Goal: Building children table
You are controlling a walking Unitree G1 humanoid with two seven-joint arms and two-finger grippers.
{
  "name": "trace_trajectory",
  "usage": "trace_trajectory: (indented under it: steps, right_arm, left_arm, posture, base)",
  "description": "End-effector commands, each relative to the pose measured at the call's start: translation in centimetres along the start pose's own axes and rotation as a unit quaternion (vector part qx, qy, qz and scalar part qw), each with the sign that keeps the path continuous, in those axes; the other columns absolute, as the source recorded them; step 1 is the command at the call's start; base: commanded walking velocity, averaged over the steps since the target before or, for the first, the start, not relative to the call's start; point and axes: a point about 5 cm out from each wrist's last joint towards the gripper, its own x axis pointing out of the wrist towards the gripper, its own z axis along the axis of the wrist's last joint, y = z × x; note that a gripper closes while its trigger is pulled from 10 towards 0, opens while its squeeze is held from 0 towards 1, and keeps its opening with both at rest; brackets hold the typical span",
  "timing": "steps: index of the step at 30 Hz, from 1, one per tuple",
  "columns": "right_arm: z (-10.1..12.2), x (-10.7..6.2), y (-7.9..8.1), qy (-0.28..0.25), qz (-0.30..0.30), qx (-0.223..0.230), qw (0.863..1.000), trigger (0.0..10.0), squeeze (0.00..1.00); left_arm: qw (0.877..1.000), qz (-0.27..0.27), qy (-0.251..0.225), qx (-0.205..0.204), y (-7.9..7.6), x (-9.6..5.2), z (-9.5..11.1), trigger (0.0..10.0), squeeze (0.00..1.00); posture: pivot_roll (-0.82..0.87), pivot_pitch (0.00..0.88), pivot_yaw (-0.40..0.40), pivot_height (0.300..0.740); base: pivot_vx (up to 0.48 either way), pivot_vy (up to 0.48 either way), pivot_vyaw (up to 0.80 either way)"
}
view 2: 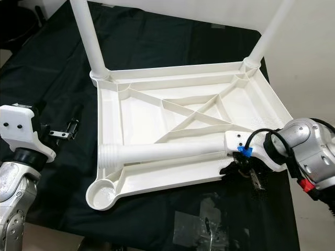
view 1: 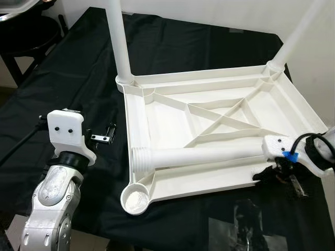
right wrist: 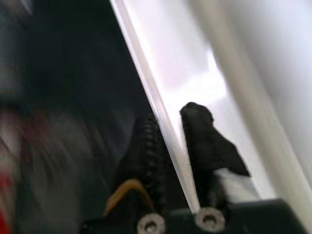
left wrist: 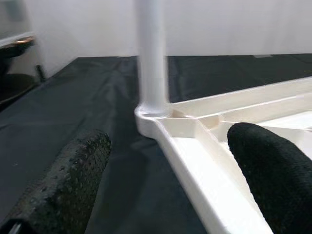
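Note:
A white plastic children's table (view 1: 172,123) lies upside down on black cloth. Two legs stand upright in its far corners, one at the left (view 1: 118,36) and one at the right (view 1: 298,31). A loose leg (view 1: 204,155) lies across the underside, its threaded end beside the empty near-left socket (view 1: 135,200). My right gripper (view 1: 272,173) is at the near-right edge, its two fingers pinched on the thin rim (right wrist: 161,112). My left gripper (view 1: 103,136) hovers open just left of the table's left rim (left wrist: 195,161), facing the far-left leg (left wrist: 152,53).
Black cloth (view 1: 78,78) covers the whole work surface, and its front edge runs close to my arms. A dark round stool (view 1: 26,31) stands at the far left. A white wall rises behind. Clear plastic bags lie on the cloth at the near right.

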Motion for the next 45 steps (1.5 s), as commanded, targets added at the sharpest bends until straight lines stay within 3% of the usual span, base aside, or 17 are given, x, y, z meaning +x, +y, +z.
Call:
trace_trajectory:
  steps: [1,5,10,13,16,17,19,20,22,23,26,35,39,40,41,44,45]
  right_arm:
    - [2.5,-0.7,0.2,-0.097,0.002,-0.011,0.995,10.0,1.0]
    - [4.0,-1.1,0.3,-0.172,0.005,-0.01,0.985,10.0,1.0]
    - [5.8,-1.9,1.4,-0.307,0.022,0.004,0.951,10.0,1.0]
    - [6.1,-1.9,1.7,-0.33,0.023,0.011,0.944,10.0,1.0]
    - [6.1,2.6,0.1,-0.384,-0.117,0.097,0.911,10.0,1.0]
    - [5.6,4.7,-0.5,-0.378,-0.175,0.151,0.897,10.0,0.74]
    - [5.2,6.0,-0.7,-0.367,-0.207,0.183,0.888,10.0,0.74]
    - [4.6,7.2,-0.9,-0.36,-0.236,0.227,0.874,10.0,0.0]
    - [4.3,8.0,-0.9,-0.354,-0.252,0.256,0.864,10.0,0.0]
    - [3.7,9.1,-0.6,-0.368,-0.284,0.3,0.833,10.0,0.0]
    - [3.8,9.6,-0.3,-0.381,-0.303,0.314,0.815,10.0,0.0]
    - [5.9,10.5,2.4,-0.424,-0.297,0.312,0.797,10.0,0.0]
    - [6.3,10.7,3.5,-0.434,-0.287,0.318,0.793,10.0,0.0]
    - [6.3,10.7,3.5,-0.434,-0.287,0.318,0.793,10.0,0.0]
    - [6.1,10.7,3.3,-0.43,-0.29,0.328,0.789,10.0,0.0]
    - [5.9,10.6,3.1,-0.431,-0.296,0.335,0.784,10.0,0.0]
    - [5.4,10.2,2.7,-0.423,-0.321,0.343,0.775,10.0,0.0]
  left_arm:
    - [1.0,-0.005,0.019,-0.01,-0.2,-0.2,-0.8,10.0,0.0]
    - [1.0,-0.006,0.024,-0.01,-0.2,-0.2,-1.0,10.0,0.0]
    - [0.999,-0.014,0.028,-0.013,-0.3,0.0,-1.1,10.0,0.0]
    - [0.999,-0.017,0.027,-0.015,-0.3,0.0,-1.1,10.0,0.0]
    - [0.998,-0.051,0.002,-0.038,-0.4,0.9,0.1,10.0,0.0]
    - [0.995,-0.081,-0.013,-0.052,-0.6,1.2,0.9,10.0,1.0]
    - [0.993,-0.101,-0.023,-0.06,-0.8,1.4,1.4,10.0,1.0]
    - [0.988,-0.138,-0.033,-0.068,-1.2,1.5,2.1,10.0,1.0]
    - [0.983,-0.162,-0.04,-0.073,-1.5,1.6,2.5,10.0,1.0]
    - [0.967,-0.238,-0.058,-0.074,-2.3,1.7,4.0,10.0,1.0]
    - [0.954,-0.283,-0.068,-0.069,-2.7,1.8,5.0,10.0,1.0]
    - [0.931,-0.36,-0.043,-0.036,-4.0,1.4,4.6,10.0,1.0]
    - [0.894,-0.447,0.022,-0.012,-5.3,0.4,3.0,10.0,1.0]
    - [0.894,-0.447,0.022,-0.012,-5.3,0.4,3.0,10.0,1.0]
    - [0.875,-0.481,0.048,-0.005,-5.6,-0.2,2.4,10.0,1.0]
    - [0.864,-0.5,0.057,0.005,-5.8,-0.5,2.2,10.0,1.0]
    - [0.842,-0.534,0.075,0.02,-5.9,-0.9,2.1,10.0,0.0]
  posture:
    - [0.02,0.196,-0.04,0.74]
    - [0.02,0.194,-0.038,0.74]
    - [0.01,0.183,-0.039,0.74]
    - [0.01,0.182,-0.041,0.74]
    - [0.0,0.166,-0.046,0.74]
    - [-0.01,0.16,-0.048,0.74]
    - [-0.01,0.158,-0.049,0.74]
    - [-0.01,0.152,-0.051,0.74]
    - [-0.01,0.152,-0.051,0.74]
    - [-0.01,0.137,-0.051,0.74]
    - [-0.01,0.126,-0.049,0.74]
    - [-0.02,0.092,-0.054,0.74]
    - [-0.03,0.085,-0.046,0.74]
    - [-0.03,0.085,-0.046,0.74]
    - [-0.03,0.085,-0.046,0.74]
    - [-0.03,0.085,-0.046,0.74]
    - [-0.03,0.089,-0.035,0.74]
  base:
    - [0.0,0.0,0.0]
    - [0.0,0.0,0.0]
    - [0.0,0.0,0.0]
    - [0.0,0.0,0.0]
    - [0.0,0.0,0.0]
    - [0.0,0.0,0.0]
    - [0.0,0.0,0.0]
    - [0.0,0.0,0.0]
    - [0.0,0.0,0.0]
    - [0.0,0.0,0.0]
    - [0.0,0.0,0.0]
    - [0.0,0.0,0.0]
    - [0.0,0.0,-0.2]
    - [0.0,0.0,-0.8]
    - [0.0,0.0,-0.8]
    - [0.0,0.0,-0.8]
    - [0.0,0.0,-0.8]
